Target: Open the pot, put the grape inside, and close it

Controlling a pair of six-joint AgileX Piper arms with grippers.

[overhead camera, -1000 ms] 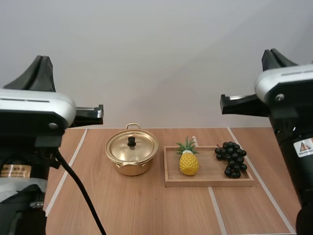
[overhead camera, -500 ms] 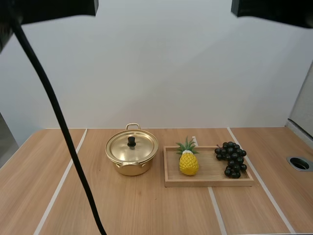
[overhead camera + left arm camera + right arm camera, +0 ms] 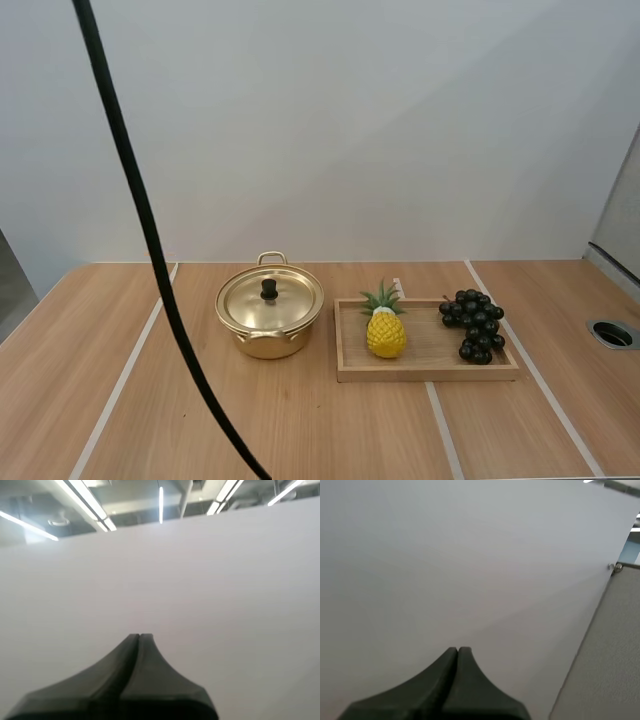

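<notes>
1. Look at the high view and you get the table (image 3: 300,430) and what stands on it: the pot (image 3: 270,335) sits near the middle with its lid (image 3: 285,305) on, black knob (image 3: 269,289) pointing up. Just to its right, with a small gap, is the tray (image 3: 430,373).
2. On the tray you'll find the pineapple (image 3: 386,330) upright in the left part. The grapes (image 3: 474,325) lie at the right end, well apart from the pot.
3. At the table's far right edge you can see a round hole (image 3: 613,333).
4. The left wrist view gives you the left gripper (image 3: 139,636). Its two fingers lie pressed together as one dark wedge with nothing between them, aimed at a plain pale wall.
5. The right wrist view gives you the right gripper (image 3: 458,650) in the same state: fingers closed on each other, holding nothing, facing a pale wall.
6. Your count: one pot, one lid, one tray, one pineapple, one bunch of grapes and two grippers.
7. Against a second ago: both arms then stood large at the left and right sides of the high view. Half a second ago their dark undersides were at its top edge, and they have gone on lifting since.
8. The pot, lid, tray, pineapple and grapes sit exactly where you saw them in both earlier frames
</notes>
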